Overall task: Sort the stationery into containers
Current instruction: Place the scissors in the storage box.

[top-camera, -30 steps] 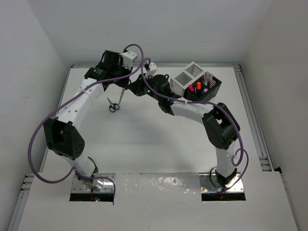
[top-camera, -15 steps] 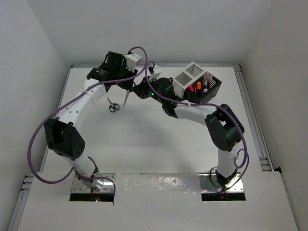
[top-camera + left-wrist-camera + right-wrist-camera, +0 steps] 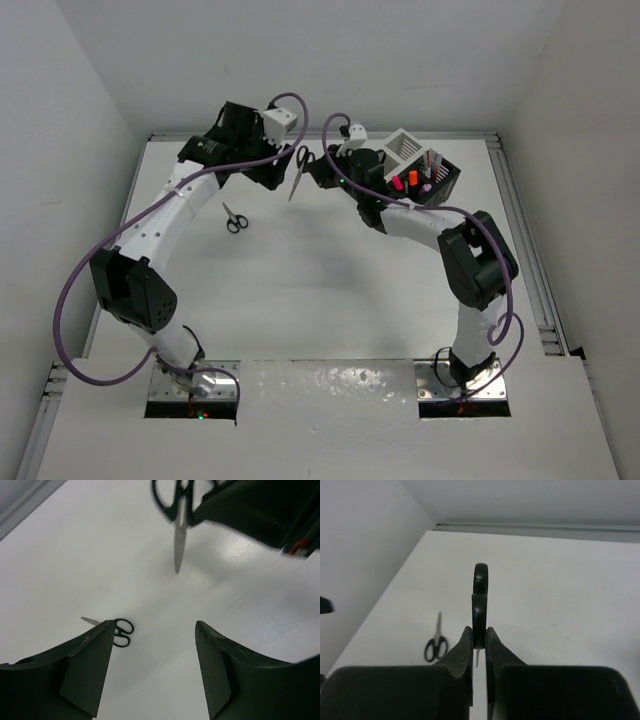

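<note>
From above: my right tool [image 3: 314, 168] is pinching the scissors [image 3: 297, 176] by the handle, blades hanging, I judge for dropping into the containers [image 3: 420, 165] at the far-right corner. Left wrist: my left tool [image 3: 154, 623] is gaping empty. Right wrist: spare scissors [image 3: 436, 645] are lying by the table's [image 3: 560, 590] left edge.

The left gripper [image 3: 153, 625] stands open, its two dark fingers [image 3: 85, 670] rising from the bottom edge with bare white bench [image 3: 240, 595] between them; small scissors [image 3: 119, 631] with black handles lie flat on the bench just beside the left-hand fingertip; near the top, hanging scissors [image 3: 178, 540] point blade-down, well apart from the small scissors, their black loops meeting the blurred, dark right gripper [image 3: 210, 507]; a red spot [image 3: 299, 546] shows at the right edge.
</note>
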`<action>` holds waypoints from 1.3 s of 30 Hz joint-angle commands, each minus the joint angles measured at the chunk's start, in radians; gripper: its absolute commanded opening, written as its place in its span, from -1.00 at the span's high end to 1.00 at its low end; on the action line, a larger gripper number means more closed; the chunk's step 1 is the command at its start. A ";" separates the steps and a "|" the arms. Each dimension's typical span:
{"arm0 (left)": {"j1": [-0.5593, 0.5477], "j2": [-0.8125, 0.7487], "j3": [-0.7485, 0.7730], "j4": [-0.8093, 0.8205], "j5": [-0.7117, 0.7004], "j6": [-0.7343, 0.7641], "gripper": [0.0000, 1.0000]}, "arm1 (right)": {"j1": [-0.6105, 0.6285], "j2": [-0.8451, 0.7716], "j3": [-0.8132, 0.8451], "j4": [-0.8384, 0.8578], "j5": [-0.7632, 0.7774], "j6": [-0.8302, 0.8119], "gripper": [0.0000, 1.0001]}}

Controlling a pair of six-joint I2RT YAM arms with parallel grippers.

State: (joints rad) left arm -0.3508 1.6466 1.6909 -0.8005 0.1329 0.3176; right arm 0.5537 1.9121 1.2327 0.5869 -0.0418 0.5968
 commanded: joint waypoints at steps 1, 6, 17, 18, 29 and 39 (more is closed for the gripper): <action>0.036 -0.053 0.036 0.017 -0.058 -0.005 -0.28 | -0.092 -0.108 0.082 -0.008 0.033 -0.098 1.00; 0.084 -0.071 -0.022 0.038 -0.076 -0.028 -0.34 | -0.185 -0.159 0.117 -0.071 0.063 -0.164 1.00; 0.141 -0.073 -0.074 0.057 -0.122 -0.031 -0.34 | -0.308 -0.199 0.103 -0.122 0.115 -0.249 1.00; 0.144 -0.073 -0.077 0.061 -0.125 -0.031 -0.34 | -0.314 -0.196 0.100 -0.127 0.121 -0.255 1.00; 0.194 -0.067 -0.161 0.084 -0.194 -0.025 -0.35 | -0.325 -0.143 0.048 -0.150 0.206 -0.321 1.00; 0.216 -0.036 -0.180 0.096 -0.170 -0.028 -0.34 | -0.325 -0.032 0.060 -0.084 0.252 -0.318 1.00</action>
State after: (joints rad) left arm -0.1486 1.6085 1.5032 -0.7429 -0.0494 0.3008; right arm 0.2302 1.8408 1.2598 0.4252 0.1791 0.2871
